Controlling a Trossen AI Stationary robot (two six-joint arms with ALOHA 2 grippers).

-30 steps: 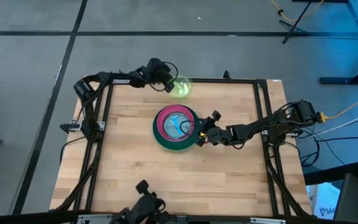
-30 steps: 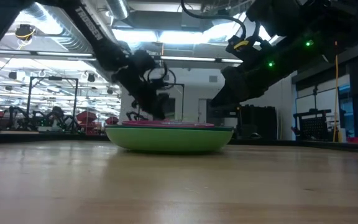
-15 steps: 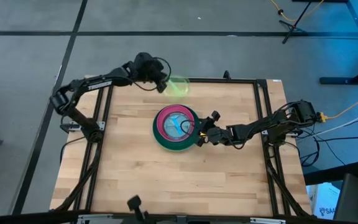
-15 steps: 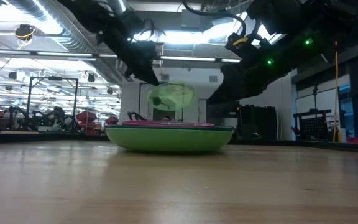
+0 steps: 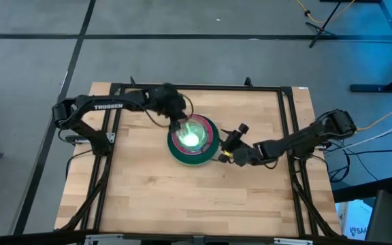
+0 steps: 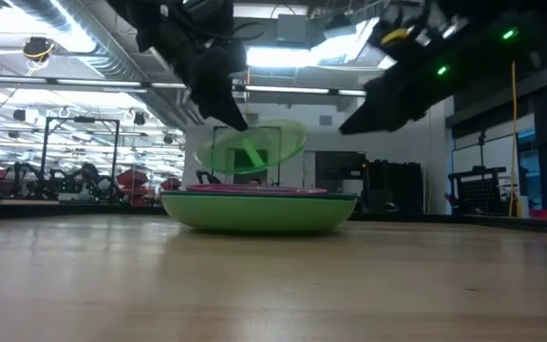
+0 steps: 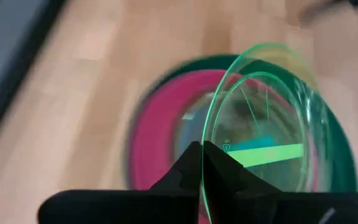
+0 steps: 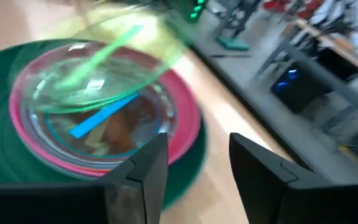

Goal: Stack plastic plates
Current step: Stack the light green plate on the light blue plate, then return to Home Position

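Item: translucent lime round plastic plate (image 6: 253,147), pinched at its rim by left gripper (image 5: 177,121), tilted above stack of round plastic plates (image 6: 259,207) mid-table; lower plates' colours mostly pink and dark green. Right gripper (image 5: 231,143) beside stack, fingers parted, empty.

white "TROSSEN" lettering, seemingly, on the left arm (image 5: 107,106), high view

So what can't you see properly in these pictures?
- How many plates are in the stack: high view, the lime plate hovers over it.
- The stack's upper plates: low view, edge-on behind the rim.
- The stack's edges: left wrist view, blurred.
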